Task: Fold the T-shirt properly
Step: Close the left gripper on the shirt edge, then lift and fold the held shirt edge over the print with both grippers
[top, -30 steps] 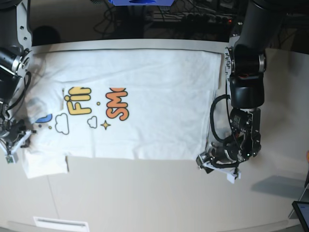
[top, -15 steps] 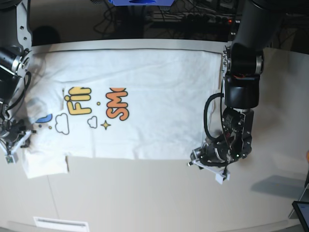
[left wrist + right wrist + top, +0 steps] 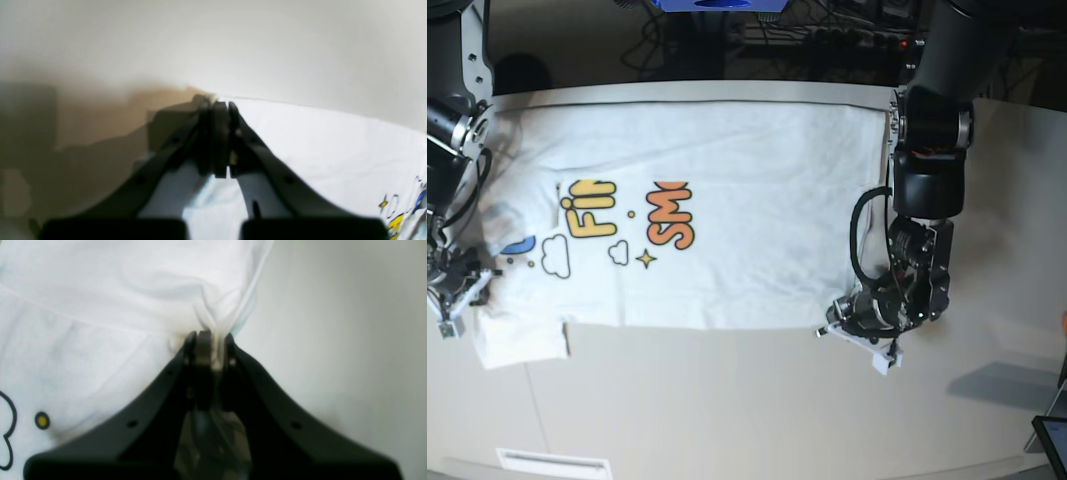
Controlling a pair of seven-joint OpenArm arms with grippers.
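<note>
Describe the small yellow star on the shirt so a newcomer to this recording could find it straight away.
Start with the table and the white T-shirt spread flat across it. Near the shirt's middle stands the orange lettering, and the yellow star lies just beside its lower end, next to a small outlined cloud. It alone has four points and a solid yellow fill; the clouds are white with dark outlines.

- T-shirt (image 3: 727, 190): thin white cloth, matt, softly creased; where it bunches it looks almost see-through. Print in flat, opaque blue, yellow and orange.
- Table (image 3: 727, 400): smooth off-white top, matt with a faint sheen.
- Left gripper (image 3: 215, 106): black fingers that look like moulded plastic, satin finish; pads duller.
- Right gripper (image 3: 208, 336): same black satin plastic look, small recessed holes in the finger flanks.
- Arm housings (image 3: 932, 180): black, semi-gloss shells.
</note>
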